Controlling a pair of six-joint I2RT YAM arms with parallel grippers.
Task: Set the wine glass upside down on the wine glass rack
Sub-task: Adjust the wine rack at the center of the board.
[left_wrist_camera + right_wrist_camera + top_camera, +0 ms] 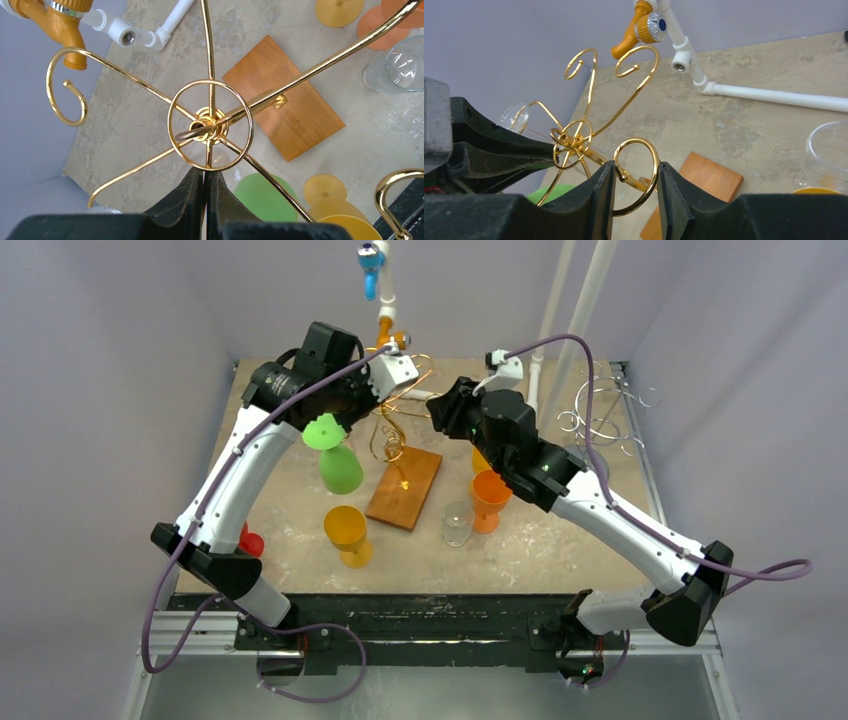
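Note:
The gold wire wine glass rack (398, 430) stands on a wooden base (405, 488) at mid-table. My left gripper (206, 172) is shut, with its tips at the rack's hub ring (210, 125) and a thin gold rack arm in the slit between the jaws. A clear wine glass (514, 117) shows beside my left fingers (499, 150), at the end of a curled rack arm. I cannot tell how it rests there. My right gripper (635, 172) has both pads against a gold end loop (636, 175) of the rack.
A green glass (338, 462), a yellow glass (346, 532), two orange glasses (489, 495) and a clear tumbler (457, 523) stand around the base. A red object (251, 541) lies by my left arm. A silver wire rack (598, 418) and white pipes with a gold tap (636, 30) are at the back.

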